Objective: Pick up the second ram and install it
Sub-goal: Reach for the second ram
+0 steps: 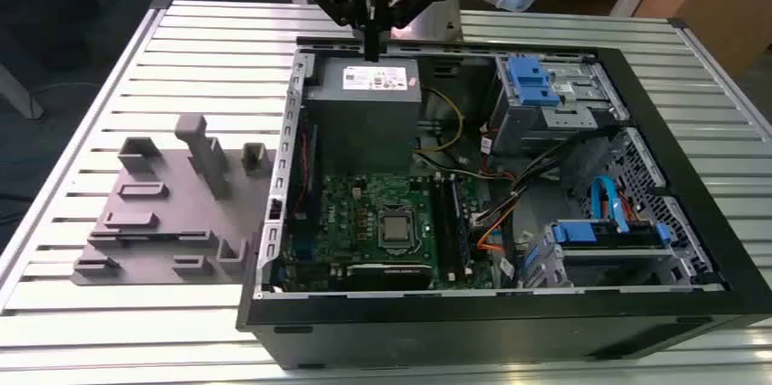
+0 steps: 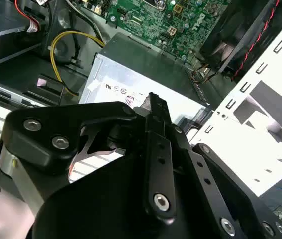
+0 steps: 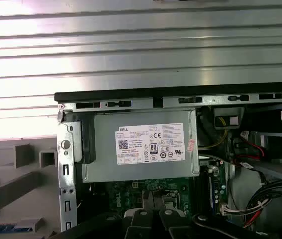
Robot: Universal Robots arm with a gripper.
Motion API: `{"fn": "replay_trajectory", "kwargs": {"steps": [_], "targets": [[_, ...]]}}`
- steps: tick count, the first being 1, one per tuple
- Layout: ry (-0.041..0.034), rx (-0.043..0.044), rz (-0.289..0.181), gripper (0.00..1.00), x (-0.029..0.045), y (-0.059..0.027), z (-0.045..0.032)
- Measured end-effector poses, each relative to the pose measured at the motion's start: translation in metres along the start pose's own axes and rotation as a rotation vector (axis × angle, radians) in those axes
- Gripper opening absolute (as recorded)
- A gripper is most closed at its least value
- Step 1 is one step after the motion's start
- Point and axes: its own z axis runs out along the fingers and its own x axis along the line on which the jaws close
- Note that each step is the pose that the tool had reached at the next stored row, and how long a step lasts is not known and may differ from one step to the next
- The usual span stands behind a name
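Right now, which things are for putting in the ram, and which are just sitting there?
For the job: tool; ram, likely the bluish strip on the tray; board.
Just there: power box; drive cage; cables; table.

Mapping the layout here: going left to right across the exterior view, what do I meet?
Grey tray → case wall → green board → blue-fronted drive cage.
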Motion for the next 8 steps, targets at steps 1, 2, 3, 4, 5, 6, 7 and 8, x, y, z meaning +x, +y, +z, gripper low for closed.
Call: {"fn": "replay_trajectory", "kwargs": {"steps": [1, 2, 3, 4, 5, 6, 7, 8], "targets": [[0.0000, 0.0000, 0.000, 0.07, 0.0000, 0.0000, 0.0000], [0.0000, 0.0000, 0.000, 0.07, 0.0000, 0.0000, 0.0000], [0.0000, 0.0000, 0.000, 0.07, 0.0000, 0.0000, 0.0000], [0.0000, 0.0001, 0.000, 0.07, 0.0004, 0.0000, 0.0000], [0.0000, 0.0001, 0.000, 0.07, 0.0013, -0.0001, -0.0001], [0.0001, 0.0002, 0.000, 0.07, 0.0030, -0.0002, -0.0002], [0.0000, 0.0000, 0.000, 0.07, 0.0056, -0.0004, -0.0002], [0.0000, 0.0001, 0.000, 0.07, 0.0090, -0.0007, -0.0003]]}}
